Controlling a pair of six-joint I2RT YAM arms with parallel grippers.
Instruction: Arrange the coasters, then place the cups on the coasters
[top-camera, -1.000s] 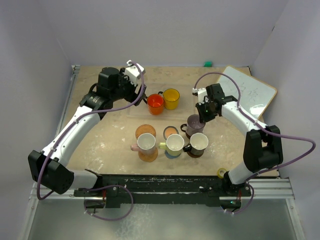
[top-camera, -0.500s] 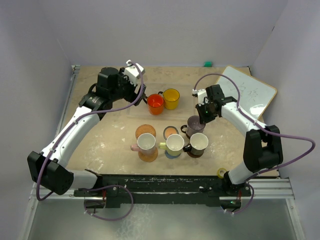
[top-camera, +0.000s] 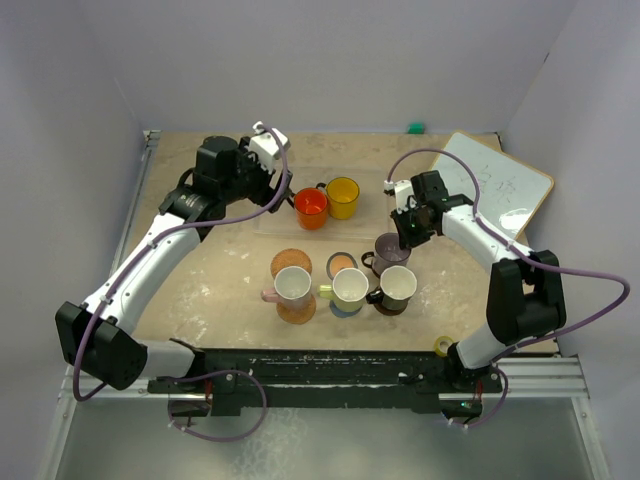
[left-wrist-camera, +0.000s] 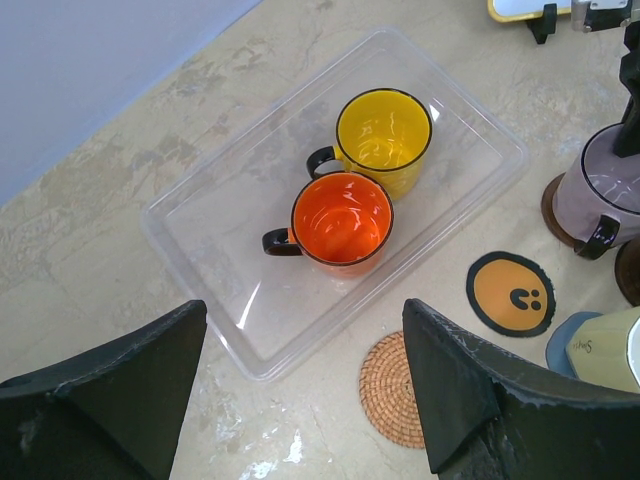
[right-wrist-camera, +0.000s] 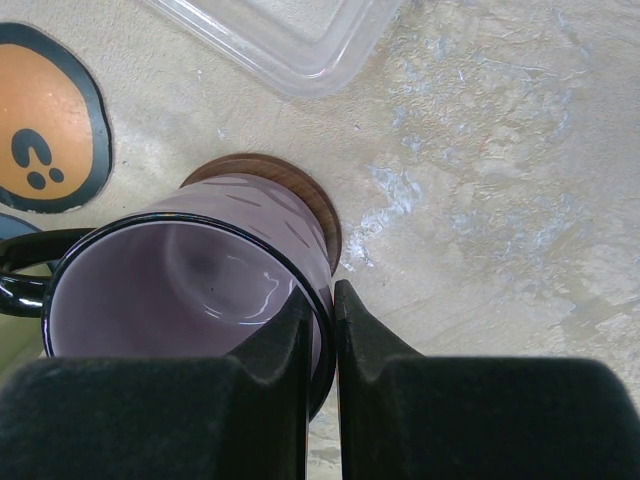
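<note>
I am seeing the right end effector (right-wrist-camera: 322, 305) pinching the wall of the mauve-grey cup (right-wrist-camera: 190, 290), one finger inside the rim and one outside. The cup is sitting over a dark brown coaster (right-wrist-camera: 305, 195), though I cannot tell whether its base is fully down.

My worry is the release. If I am opening while the cup is off-centre or tilted, it may rock off the coaster's edge. Pulling away sideways would be dragging the inner finger against the wall and tipping the cup toward the black cup (top-camera: 397, 287) just beside it. Gripping one wall only is also leaving the cup free to swing.

The right arm is reaching forward and inward, wrist pointing down over the cup. The left end effector (left-wrist-camera: 305, 335) is spread wide, holding nothing, hovering above the clear tray (left-wrist-camera: 200, 215), where the red-orange cup (left-wrist-camera: 340, 220) and yellow cup (left-wrist-camera: 383, 130) are standing close together. A woven coaster (left-wrist-camera: 392, 385) and an orange-centred coaster (left-wrist-camera: 510, 292) are lying bare near the tray.
</note>
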